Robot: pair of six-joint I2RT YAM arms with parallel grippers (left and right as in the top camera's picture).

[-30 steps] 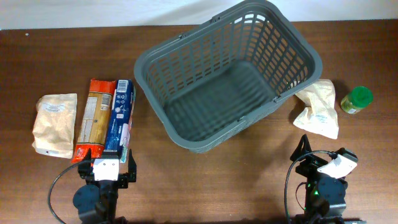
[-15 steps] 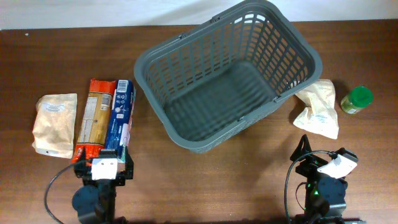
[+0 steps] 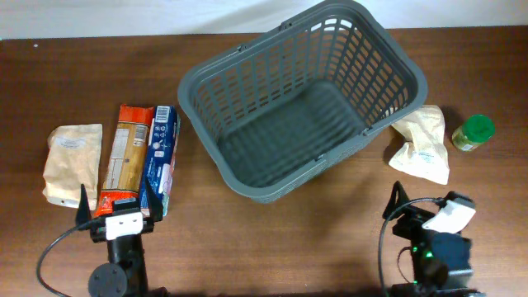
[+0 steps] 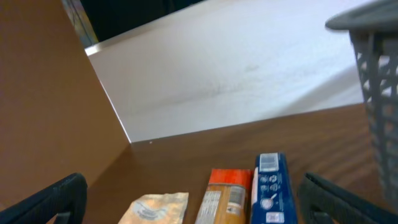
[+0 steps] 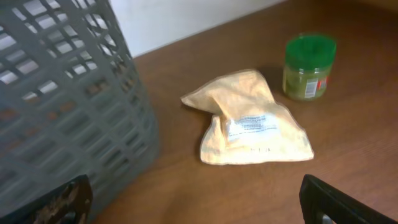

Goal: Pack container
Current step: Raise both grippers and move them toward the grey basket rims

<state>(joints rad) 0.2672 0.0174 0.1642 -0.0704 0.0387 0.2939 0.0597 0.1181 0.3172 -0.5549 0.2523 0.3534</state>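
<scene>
A dark brown wooden tabletop (image 3: 247, 247) is bounded at its far edge by a white wall (image 3: 124, 16). The jaws of the left gripper (image 3: 118, 208) are spread wide and unloaded at the near ends of an orange packet (image 3: 124, 157) and a blue packet (image 3: 161, 153), and the jaws of the right gripper (image 5: 199, 208) are likewise held wide and unloaded. The container (image 3: 371, 62), dark grey with slotted lattice walls, is set askew at mid-tabletop.

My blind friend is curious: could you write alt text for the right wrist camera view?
A crumpled tan bag with a white label lies on the brown table, a green-lidded jar behind it. The grey slotted container fills the left; the right gripper is open, its dark fingers at the bottom corners.
</scene>
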